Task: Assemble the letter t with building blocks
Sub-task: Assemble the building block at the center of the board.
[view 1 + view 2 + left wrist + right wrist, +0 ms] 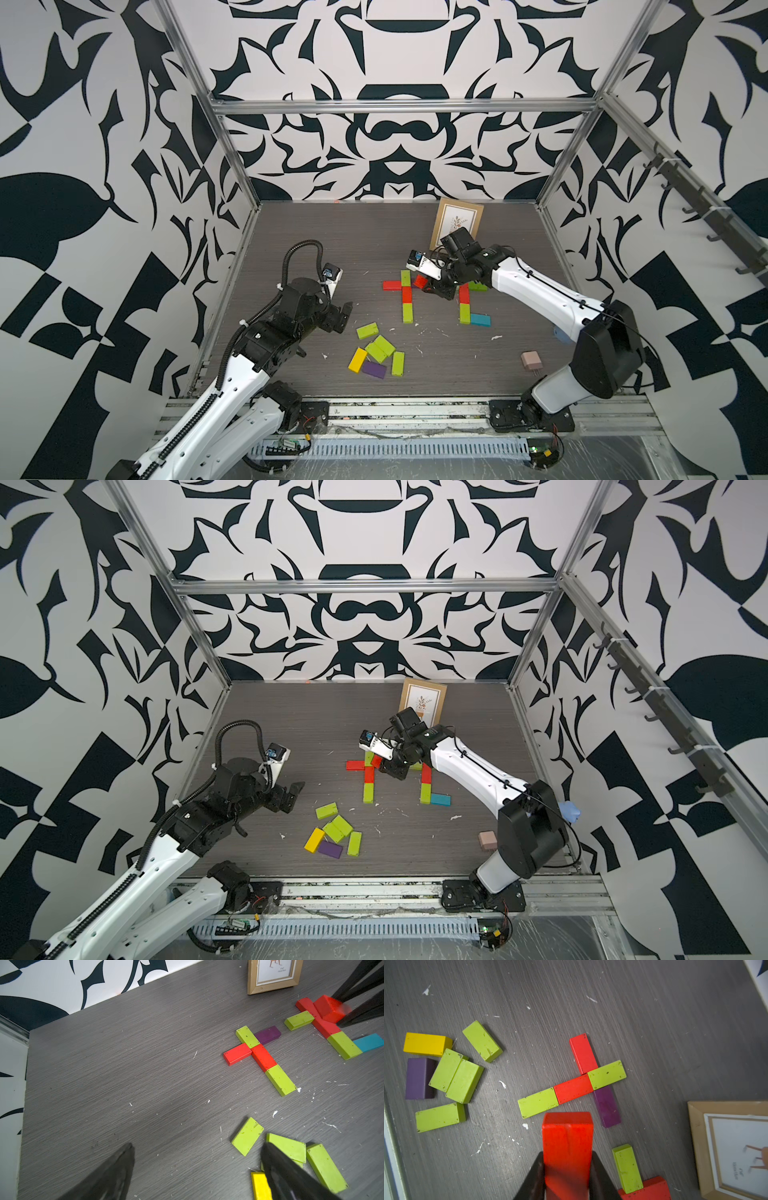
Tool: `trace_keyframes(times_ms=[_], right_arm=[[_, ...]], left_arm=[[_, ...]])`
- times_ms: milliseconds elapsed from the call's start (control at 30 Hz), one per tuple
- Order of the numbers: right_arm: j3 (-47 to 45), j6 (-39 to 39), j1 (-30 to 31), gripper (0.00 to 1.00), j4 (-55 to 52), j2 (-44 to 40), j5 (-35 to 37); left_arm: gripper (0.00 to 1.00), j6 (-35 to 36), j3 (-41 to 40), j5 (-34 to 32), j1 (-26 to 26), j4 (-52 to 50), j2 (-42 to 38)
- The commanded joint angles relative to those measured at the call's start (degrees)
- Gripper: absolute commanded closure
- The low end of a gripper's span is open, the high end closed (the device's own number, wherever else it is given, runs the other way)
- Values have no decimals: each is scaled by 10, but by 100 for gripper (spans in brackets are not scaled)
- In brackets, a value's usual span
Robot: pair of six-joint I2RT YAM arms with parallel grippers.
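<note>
The right claw is clamped on the long sides of a red painted rectangular brick, holding it tilted between two flat figures on the grey wood-grain table; at 9 o'clock of that brick in a top view lies a cross of bricks, its stem lime green, red and lime green, with one red arm and one purple arm; at 3 o'clock lies a red and lime green column with a teal brick at its foot; the left claw hangs wide open and empty at 10 o'clock of a loose heap of lime green, yellow and purple bricks near the table's 6 o'clock; a gold picture frame stands at 12 o'clock.
</note>
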Motion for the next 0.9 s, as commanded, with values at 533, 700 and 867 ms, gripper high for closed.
trace_keyframes(times_ms=[533,700,867], right_arm=[[51,-31,-17,100,-66,70,15],[47,-59,-10,100,-76,82,-8],[29,-89,12,100,-60,89,52]], left_arm=[[1,1,-7,-11,1,4,-6],[1,0,-7,-9,1,5,-6],[1,1,-7,-9,1,5,-5]])
